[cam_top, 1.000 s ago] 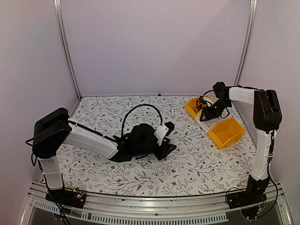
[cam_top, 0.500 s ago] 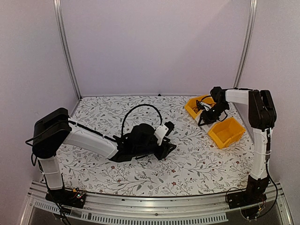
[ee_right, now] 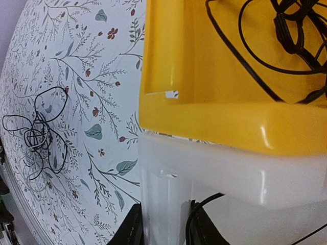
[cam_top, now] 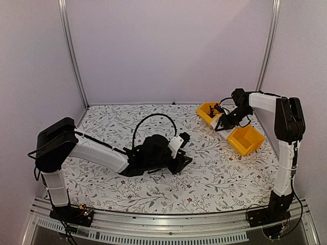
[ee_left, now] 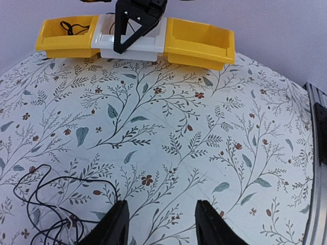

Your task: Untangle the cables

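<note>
The left arm [cam_top: 97, 153] rises from its base at the near left corner, folds at a high elbow, and slopes its white forearm down toward the middle of the bench [cam_top: 219, 178]. Its wrist is low and roughly level. The left jaws stand apart, both black fingers [ee_left: 115, 227] well above the surface with nothing between them.

The right arm [cam_top: 286, 153] stands nearly upright from the near right corner, bends at the top, and reaches left toward the far side, wrist tipped downward. The right jaws are drawn in, one finger [ee_right: 132, 229] against each side of a white bin [ee_right: 168, 168] wall.
</note>
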Tool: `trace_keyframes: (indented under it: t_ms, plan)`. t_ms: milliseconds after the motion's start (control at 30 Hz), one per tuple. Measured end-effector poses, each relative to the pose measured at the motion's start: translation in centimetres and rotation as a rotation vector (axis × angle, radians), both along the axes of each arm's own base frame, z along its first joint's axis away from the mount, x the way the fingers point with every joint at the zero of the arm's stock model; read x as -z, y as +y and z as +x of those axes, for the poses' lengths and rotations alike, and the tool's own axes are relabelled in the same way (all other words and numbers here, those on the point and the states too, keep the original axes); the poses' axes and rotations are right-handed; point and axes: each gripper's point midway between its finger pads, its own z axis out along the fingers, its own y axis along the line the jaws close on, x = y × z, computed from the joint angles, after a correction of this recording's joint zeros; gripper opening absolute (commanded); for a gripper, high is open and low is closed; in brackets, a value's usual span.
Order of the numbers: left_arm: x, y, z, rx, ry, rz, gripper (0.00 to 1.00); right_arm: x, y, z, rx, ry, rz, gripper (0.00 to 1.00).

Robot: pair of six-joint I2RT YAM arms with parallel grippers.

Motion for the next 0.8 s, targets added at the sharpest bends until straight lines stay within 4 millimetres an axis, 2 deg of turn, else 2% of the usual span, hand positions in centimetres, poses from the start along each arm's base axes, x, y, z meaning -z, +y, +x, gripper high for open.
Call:
trace_keyframes:
  t_ms: [133, 267, 400, 500, 600, 700, 800]
  plan:
    - [0.4, 0.0, 0.0, 0.001, 0.005, 0.006, 0.44, -0.2, 0.6, -0.4, -0.012, 0.019, 0.04, 0.36]
    - [1.0, -0.5, 0.2, -0.003, 0.012, 0.01, 0.46, -0.2, 1.4, -0.6, -0.032, 0.034, 0.095, 0.38]
    - [0.6, -1.9, 1.8, -0.034, 0.036, -0.033, 0.48, 0.0, 1.9, -0.7, -0.044, 0.048, 0.129, 0.4]
    - [-0.4, -2.9, 4.1, -0.08, 0.078, -0.101, 0.48, 0.0, 2.1, -0.7, -0.048, 0.052, 0.143, 0.38]
    - [-1.2, -3.2, 7.6, -0.143, 0.134, -0.186, 0.46, -0.3, 2.3, -0.7, -0.054, 0.048, 0.157, 0.38]
    - [-1.4, -2.3, 10.9, -0.199, 0.192, -0.261, 0.46, -0.4, 2.4, -0.6, -0.056, 0.041, 0.16, 0.37]
    - [-0.7, -1.2, 12.5, -0.235, 0.239, -0.285, 0.46, -0.1, 2.1, -0.2, -0.046, 0.027, 0.133, 0.39]
